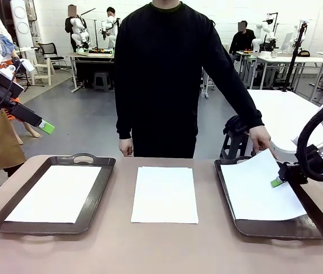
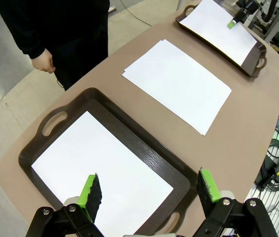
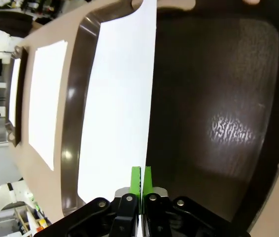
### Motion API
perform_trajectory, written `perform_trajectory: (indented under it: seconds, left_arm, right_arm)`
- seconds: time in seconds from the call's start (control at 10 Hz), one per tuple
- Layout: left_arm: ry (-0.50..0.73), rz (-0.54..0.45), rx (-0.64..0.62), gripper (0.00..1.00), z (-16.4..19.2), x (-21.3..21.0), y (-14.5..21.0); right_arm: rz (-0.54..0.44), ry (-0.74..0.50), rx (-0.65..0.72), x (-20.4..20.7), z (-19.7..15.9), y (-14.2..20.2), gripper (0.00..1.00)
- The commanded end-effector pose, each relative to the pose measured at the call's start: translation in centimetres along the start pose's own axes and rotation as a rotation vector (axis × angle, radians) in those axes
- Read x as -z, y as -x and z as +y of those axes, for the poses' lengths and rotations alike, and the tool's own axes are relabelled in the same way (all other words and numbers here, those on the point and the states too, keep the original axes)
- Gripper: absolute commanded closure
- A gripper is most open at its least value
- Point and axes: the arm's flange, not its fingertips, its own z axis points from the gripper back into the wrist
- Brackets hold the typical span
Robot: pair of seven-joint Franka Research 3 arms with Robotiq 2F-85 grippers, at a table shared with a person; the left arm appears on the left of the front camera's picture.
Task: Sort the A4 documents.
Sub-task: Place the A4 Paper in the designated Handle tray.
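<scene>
Paper status, working outward from the middle sheet (image 1: 165, 194): it lies flat on the table (image 1: 167, 251), long axis running from the robot toward the person. Left of it, the left sheet (image 1: 56, 194) sits flat in the left tray (image 1: 101, 188), and the left gripper (image 2: 149, 188) hovers above with fingers spread wide, holding nothing. Right of it, the right gripper (image 1: 277, 181) pinches the right sheet (image 1: 261, 194) by its right long edge. That edge is lifted, and the sheet slants over the right tray (image 1: 315, 225). Farther back, the person's hand (image 1: 262, 140) seems to touch that sheet's far corner. My guess: the right sheet needs laying flat, and the free left gripper looks better placed for the middle sheet.
</scene>
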Motion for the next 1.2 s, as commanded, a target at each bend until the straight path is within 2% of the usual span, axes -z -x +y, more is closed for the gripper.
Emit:
perform_trajectory:
  seconds: [0.0, 0.4, 0.8, 1.1]
  left_arm:
    - [0.007, -0.015, 0.011, 0.00, 0.0, 0.1, 0.1]
    - [0.007, -0.015, 0.011, 0.00, 0.0, 0.1, 0.1]
    - [0.007, -0.015, 0.011, 0.00, 0.0, 0.1, 0.1]
    - [0.007, -0.015, 0.011, 0.00, 0.0, 0.1, 0.1]
  right_arm:
    - [0.072, 0.031, -0.008, -0.7, 0.6, -0.2, 0.99]
    - [0.100, 0.038, -0.035, -0.9, 1.3, -1.6, 0.99]
    - [0.109, 0.045, 0.021, -0.3, 1.8, -1.3, 0.99]
    - [0.110, 0.060, 0.029, -0.5, 1.9, -1.1, 0.70]
